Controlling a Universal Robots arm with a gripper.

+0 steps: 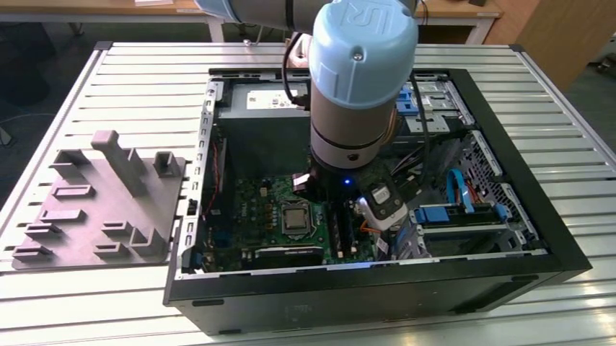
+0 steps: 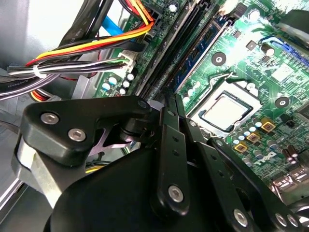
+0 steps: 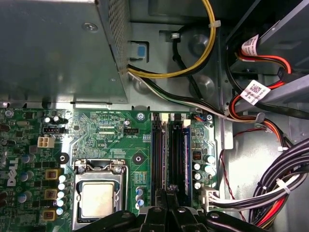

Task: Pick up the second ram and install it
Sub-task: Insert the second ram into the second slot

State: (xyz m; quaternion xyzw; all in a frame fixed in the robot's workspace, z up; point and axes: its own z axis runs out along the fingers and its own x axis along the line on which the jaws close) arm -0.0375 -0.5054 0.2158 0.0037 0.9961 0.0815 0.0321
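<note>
The arm reaches down into the open computer case [image 1: 539, 238], with my gripper [image 1: 324, 194] low over the motherboard's memory slots [image 1: 342, 229]. In both wrist views the black fingers [image 2: 170, 125] meet at their tips, shut, right above the slot bank [image 3: 170, 154]. A dark blue-green ram [image 2: 202, 50] stands seated in the slot nearest the processor [image 3: 155, 150]. My gripper [image 3: 167, 194] is over the neighbouring slot. Whether the second ram lies under or between the tips I cannot tell.
The processor socket [image 3: 96, 193] lies beside the slots. On their other side run thick cable bundles [image 3: 270, 193] and coloured wires [image 2: 87, 53]. The power supply [image 3: 58, 48] stands behind the board. A grey fixture plate [image 1: 97, 209] lies on the table at the exterior view's left.
</note>
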